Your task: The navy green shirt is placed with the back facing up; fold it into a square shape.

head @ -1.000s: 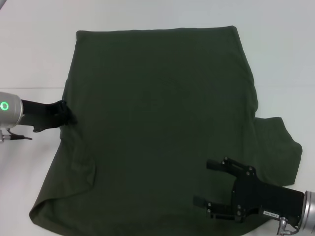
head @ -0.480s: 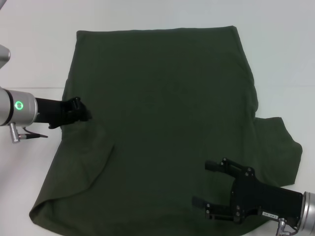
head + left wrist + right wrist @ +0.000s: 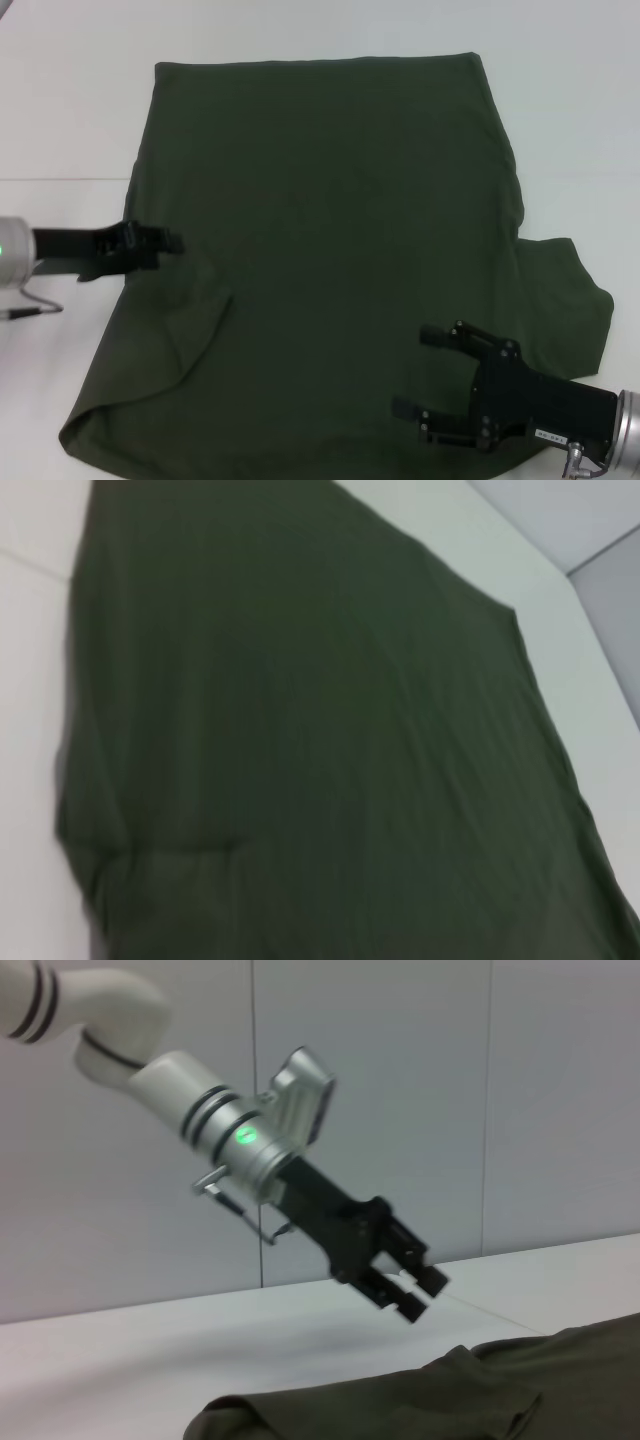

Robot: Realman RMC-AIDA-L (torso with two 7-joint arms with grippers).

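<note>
1. The navy green shirt (image 3: 330, 260) lies spread over the white table (image 3: 60, 90), filling most of the middle. One sleeve sticks out at about 4 o'clock, and the left side is already turned inward, with a soft ridge running down toward 7 o'clock. I take that to be just the left sleeve folded in over the body.
2. The left gripper (image 3: 160, 241) sits at 9 o'clock, just over the shirt's left edge. In the right wrist view (image 3: 410, 1290) it hangs clear above the cloth with its jaws parted only a little and nothing between them, so it looks to have nothing in hand.
3. The right gripper (image 3: 425, 372) waits at 5 o'clock over the lower part of the shirt, its fingers (image 3: 437, 336) spread wide and empty. Whether they touch the fabric I cannot tell.
4. My guess is it is placed there to take the right side, sleeve included.
</note>
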